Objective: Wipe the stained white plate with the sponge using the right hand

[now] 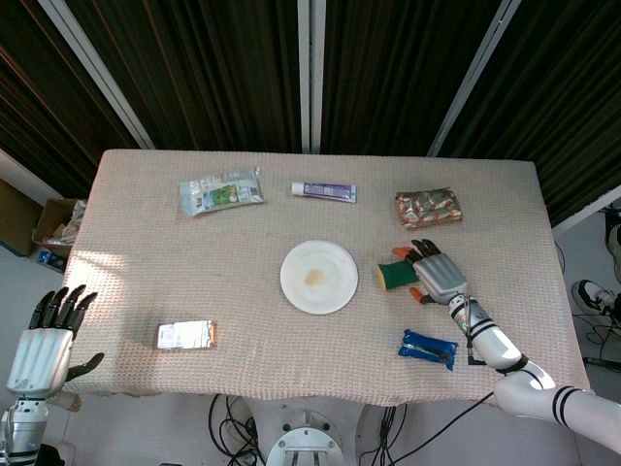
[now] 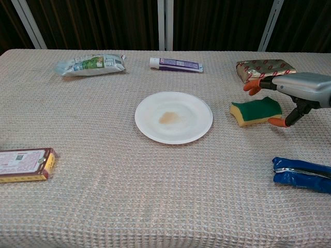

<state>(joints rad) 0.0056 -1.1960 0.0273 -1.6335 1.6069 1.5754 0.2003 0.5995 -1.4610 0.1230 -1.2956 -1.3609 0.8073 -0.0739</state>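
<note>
The white plate (image 1: 294, 291) sits at mid-table with a brownish stain (image 1: 315, 278) near its centre; the chest view shows the plate (image 2: 150, 129) and stain (image 2: 169, 118) too. Right of it lies the sponge (image 2: 257, 111), green on top and yellow below, flat on the cloth. My right hand (image 2: 302, 90) reaches in from the right with its orange-tipped fingers (image 2: 252, 87) spread behind and beside the sponge, not closed on it. In the head view this hand (image 1: 437, 272) overlaps the sponge's (image 1: 393, 275) right end. My left hand (image 1: 49, 335) hangs with fingers apart off the table's near left corner, holding nothing.
A green-white pouch (image 1: 221, 191), a toothpaste tube (image 1: 324, 192) and a patterned packet (image 1: 428, 207) lie along the far side. A blue packet (image 1: 428, 348) lies near the front right beside my right forearm. A flat box (image 1: 187, 335) rests at the front left.
</note>
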